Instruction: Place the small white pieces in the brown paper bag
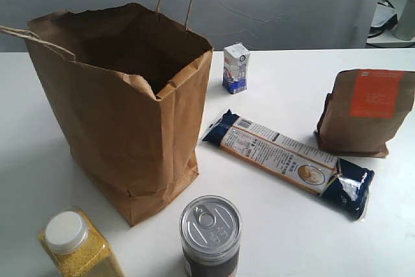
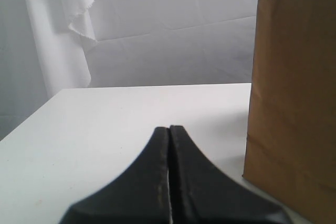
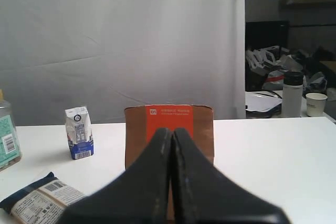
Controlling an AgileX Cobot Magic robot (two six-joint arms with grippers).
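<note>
Exterior view shows the white table (image 1: 292, 244) with the big brown paper bag (image 1: 130, 128) standing up on the left, its top wide open. A brown pouch (image 1: 364, 113) with an orange label stands over on the right. A long food packet (image 1: 285, 159) lies flat between them. A can (image 1: 209, 235) and a jar of yellow grains (image 1: 81, 248) stand by the bag, and a little milk carton (image 1: 235, 68) stands behind. My left gripper (image 2: 169, 128) is squeezed together on nothing, near the bag. My right gripper (image 3: 172, 130) is squeezed together too, facing the pouch.
</note>
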